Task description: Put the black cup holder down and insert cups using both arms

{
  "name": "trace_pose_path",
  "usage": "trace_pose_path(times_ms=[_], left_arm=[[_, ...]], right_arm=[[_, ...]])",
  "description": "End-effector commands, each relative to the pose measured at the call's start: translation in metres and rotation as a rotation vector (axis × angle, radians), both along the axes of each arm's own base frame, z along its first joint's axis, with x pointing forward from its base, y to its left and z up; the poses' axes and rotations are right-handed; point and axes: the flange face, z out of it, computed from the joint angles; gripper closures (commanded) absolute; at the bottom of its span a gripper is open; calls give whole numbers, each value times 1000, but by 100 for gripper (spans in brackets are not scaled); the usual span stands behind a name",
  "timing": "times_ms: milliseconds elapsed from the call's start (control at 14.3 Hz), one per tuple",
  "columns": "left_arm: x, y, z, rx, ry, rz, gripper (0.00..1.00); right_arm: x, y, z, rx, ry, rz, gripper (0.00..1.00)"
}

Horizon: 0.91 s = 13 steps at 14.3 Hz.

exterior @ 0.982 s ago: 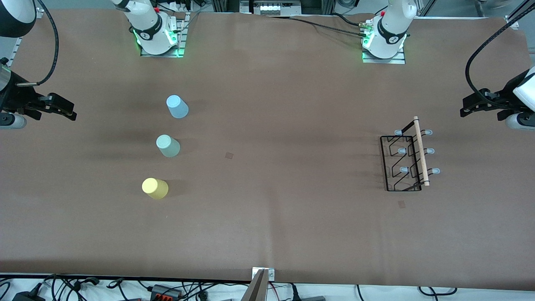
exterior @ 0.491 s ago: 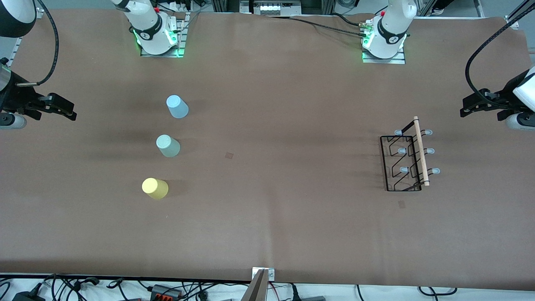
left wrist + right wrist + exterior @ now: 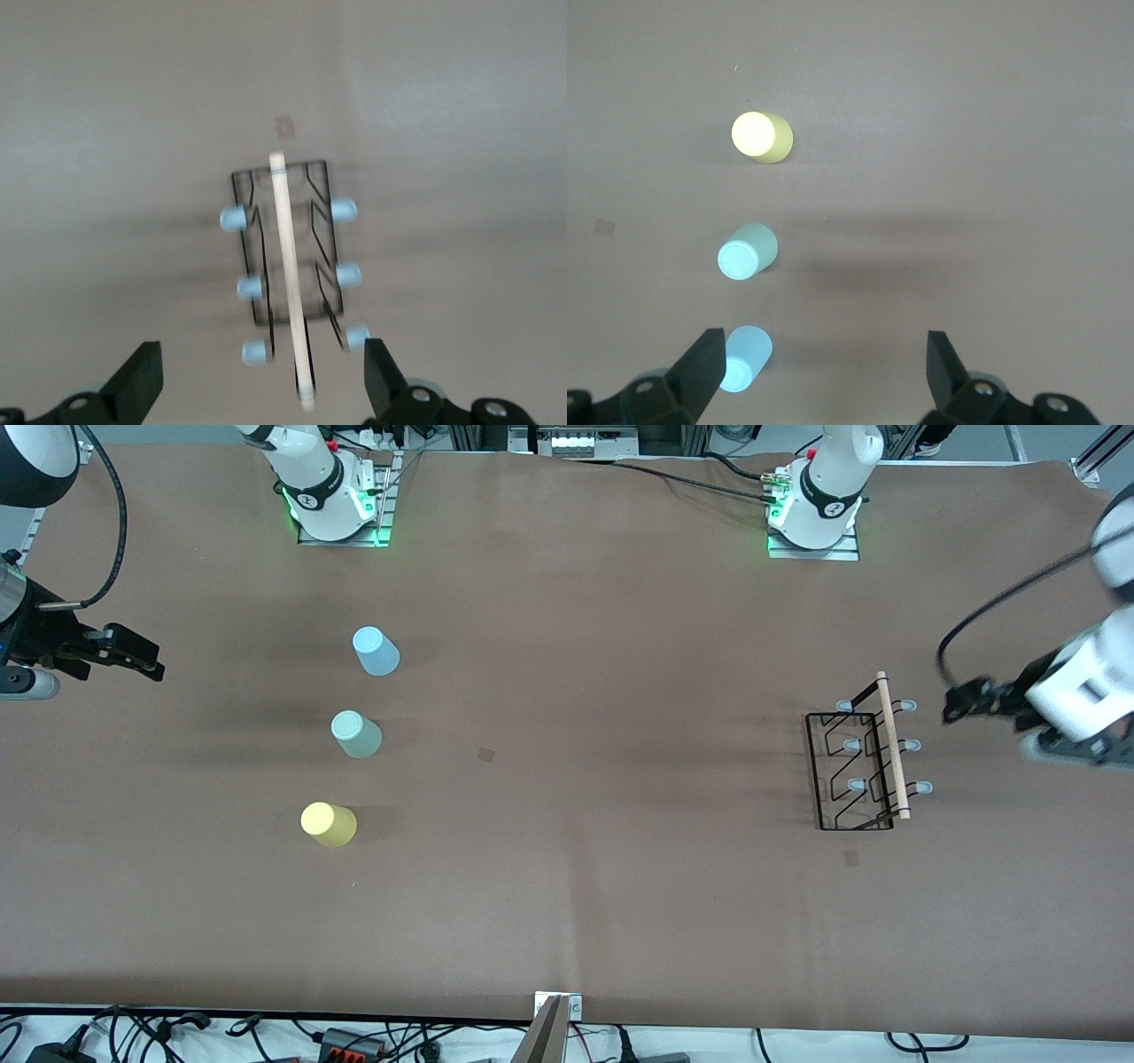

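The black cup holder stands on the brown table toward the left arm's end, its wooden rod on top and pale pegs sticking out on both sides. My left gripper hangs open just beside it; in the left wrist view the cup holder lies between the spread fingers of the left gripper, untouched. Three cups stand in a row toward the right arm's end: light blue, pale green, yellow. My right gripper is open and empty, well apart from them; the right wrist view shows it with yellow, green and blue.
Both arm bases stand at the table's edge farthest from the front camera. Two small brown square marks lie on the tablecloth. Cables and plugs run along the edge nearest the front camera.
The left arm has swung in from the table's end toward the cup holder, its gripper still open. The right arm, the cups and the holder have stayed put.
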Motion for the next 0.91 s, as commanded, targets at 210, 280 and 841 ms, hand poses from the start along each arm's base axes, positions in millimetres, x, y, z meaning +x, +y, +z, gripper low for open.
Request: trace_pose_path(times_ms=[210, 280, 841], left_arm=[[-40, -2, -116, 6, -134, -8, 0], [-43, -3, -123, 5, -128, 3, 0], [-49, -10, -141, 2, -46, 58, 53]], right_arm=[[14, 32, -53, 2, 98, 39, 0], [18, 34, -61, -2, 110, 29, 0], [45, 72, -137, 0, 158, 81, 0]])
